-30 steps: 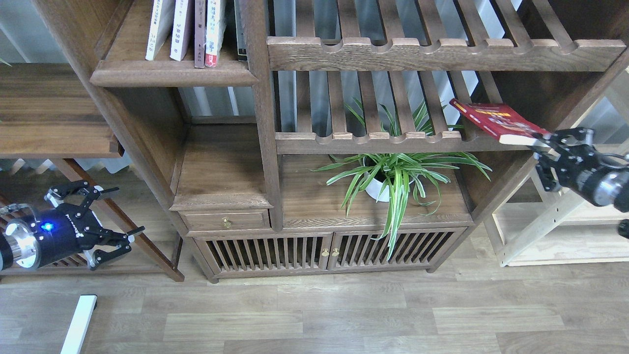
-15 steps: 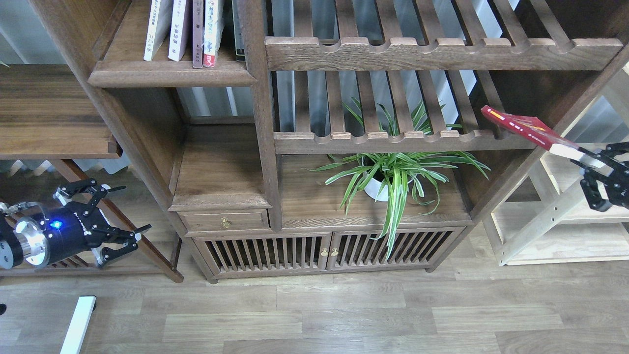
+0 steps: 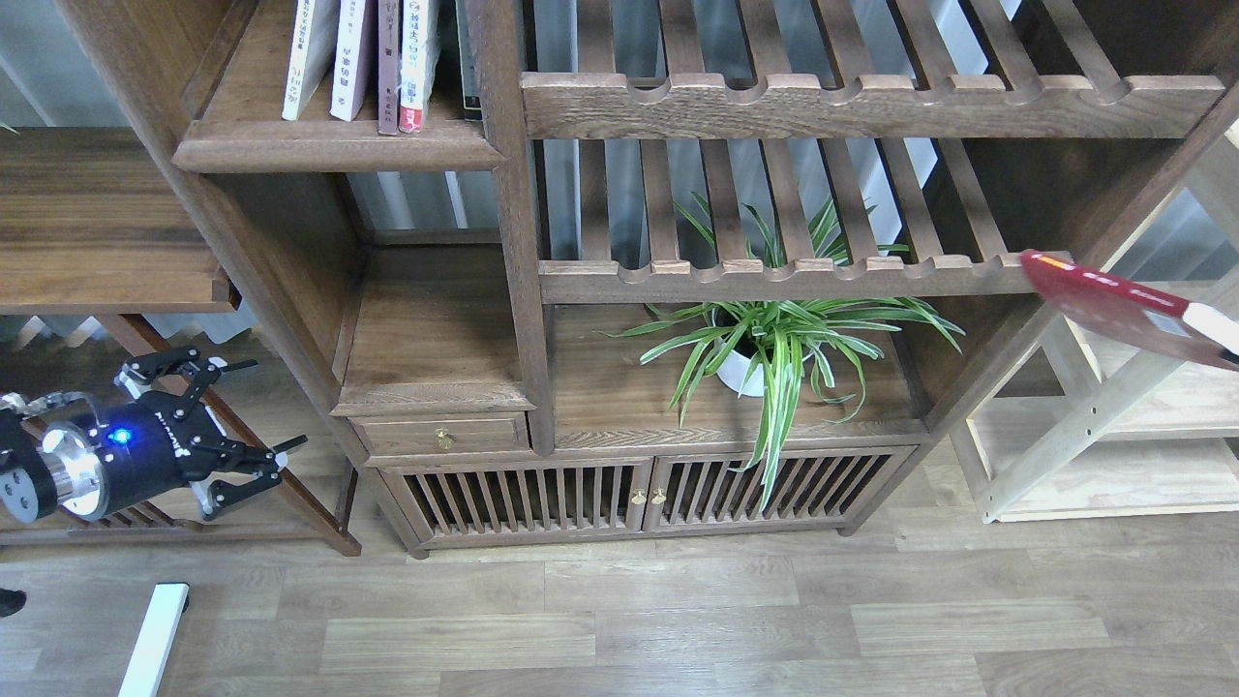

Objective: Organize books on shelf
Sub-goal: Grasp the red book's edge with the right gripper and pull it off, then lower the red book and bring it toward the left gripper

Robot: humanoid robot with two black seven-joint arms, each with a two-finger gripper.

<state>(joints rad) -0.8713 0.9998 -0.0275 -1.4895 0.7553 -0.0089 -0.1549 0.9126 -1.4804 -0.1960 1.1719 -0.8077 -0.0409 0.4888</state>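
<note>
One thin red book with yellow cover lettering point(image 3: 1128, 305) hangs tilted in the air at the right edge, its far end cut off by the frame, just off the end of the lower slatted rack point(image 3: 774, 281). The right gripper is out of sight, so whatever holds the book cannot be seen. The left black two-finger gripper point(image 3: 242, 411), low at left, is spread wide and empty. About five upright books point(image 3: 373, 63) stand on the narrow dark brown wooden shelf point(image 3: 339, 150), tops cropped.
</note>
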